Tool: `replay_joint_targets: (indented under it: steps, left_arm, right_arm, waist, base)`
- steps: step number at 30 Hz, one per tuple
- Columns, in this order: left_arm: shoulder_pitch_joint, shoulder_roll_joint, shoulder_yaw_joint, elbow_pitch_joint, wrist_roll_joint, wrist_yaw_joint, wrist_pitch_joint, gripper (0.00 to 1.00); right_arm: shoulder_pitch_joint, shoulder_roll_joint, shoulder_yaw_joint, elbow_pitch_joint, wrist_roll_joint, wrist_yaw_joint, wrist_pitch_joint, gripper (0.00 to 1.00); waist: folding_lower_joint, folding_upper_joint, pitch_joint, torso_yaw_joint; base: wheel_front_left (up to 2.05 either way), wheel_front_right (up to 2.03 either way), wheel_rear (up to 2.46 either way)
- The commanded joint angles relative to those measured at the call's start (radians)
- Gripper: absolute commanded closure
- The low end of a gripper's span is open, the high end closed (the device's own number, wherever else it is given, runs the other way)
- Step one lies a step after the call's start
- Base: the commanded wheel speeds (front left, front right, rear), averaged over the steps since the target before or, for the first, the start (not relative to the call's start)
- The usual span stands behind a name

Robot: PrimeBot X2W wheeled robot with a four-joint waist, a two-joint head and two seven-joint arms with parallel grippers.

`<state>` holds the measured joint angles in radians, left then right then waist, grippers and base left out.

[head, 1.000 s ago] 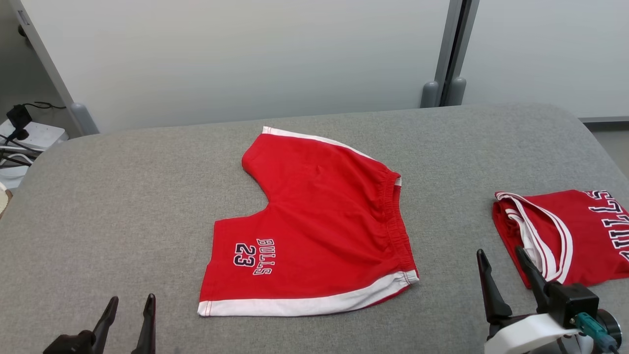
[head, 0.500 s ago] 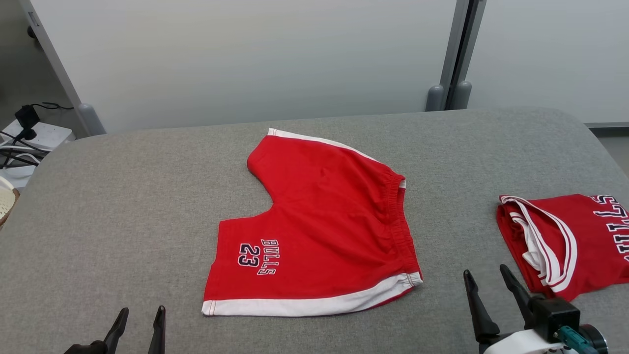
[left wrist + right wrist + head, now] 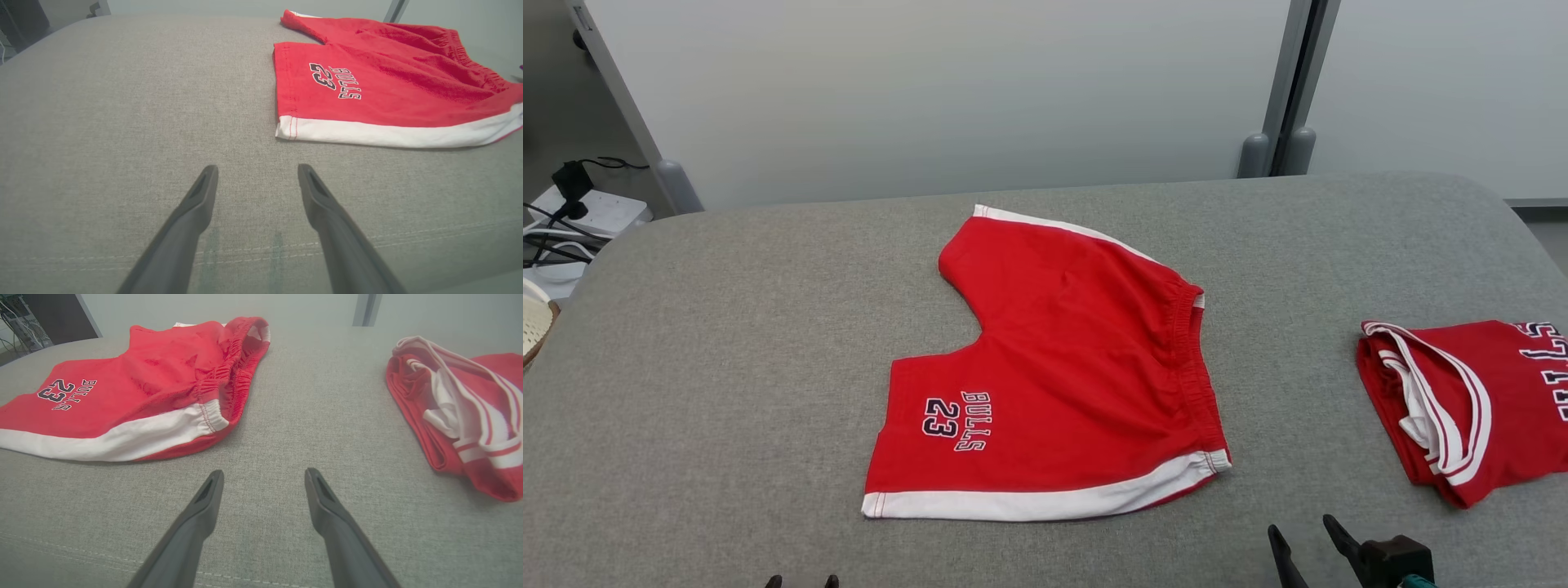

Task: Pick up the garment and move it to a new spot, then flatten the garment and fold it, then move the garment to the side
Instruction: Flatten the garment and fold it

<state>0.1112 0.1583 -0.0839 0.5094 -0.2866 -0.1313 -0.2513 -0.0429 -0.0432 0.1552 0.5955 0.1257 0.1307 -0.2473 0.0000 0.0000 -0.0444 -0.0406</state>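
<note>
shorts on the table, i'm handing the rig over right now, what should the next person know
Left end effector: open, empty, over the table.
Right end effector: open, empty, between the two garments.
Red shorts: spread flat mid-table, unfolded.
Folded red jersey: on the robot's right.
Done: flattening looks complete.
Left: fold the shorts, move them aside.

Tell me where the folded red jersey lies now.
In the head view, the folded red jersey lies on the right side of the grey table, right of the red Bulls shorts and apart from them.
</note>
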Motion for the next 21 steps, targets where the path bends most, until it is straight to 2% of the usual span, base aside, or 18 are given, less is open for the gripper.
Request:
replay_joint_targets:
  steps: [1,9,21]
  left_arm:
    - [-0.038,0.024,0.026,-0.011,-0.008,0.001,-0.010,0.00]
    - [-0.061,0.044,-0.029,0.050,-0.040,0.001,-0.010,0.00]
    - [-0.084,0.087,-0.099,0.016,-0.089,0.001,-0.010,0.00]
  right_arm:
    - [-0.048,-0.007,0.027,-0.010,0.008,0.000,-0.011,0.00]
    - [-0.098,-0.007,0.047,0.036,-0.015,0.000,-0.013,0.00]
    - [-0.242,-0.007,0.133,0.094,-0.060,0.000,-0.009,0.00]
  waist:
    - [0.0000,0.0000,0.002,0.001]
    - [0.0000,0.0000,0.022,0.002]
    - [0.0000,0.0000,0.090,0.046]
  base:
    - [0.00,0.00,0.00]
    - [0.00,0.00,0.00]
    - [0.00,0.00,0.00]
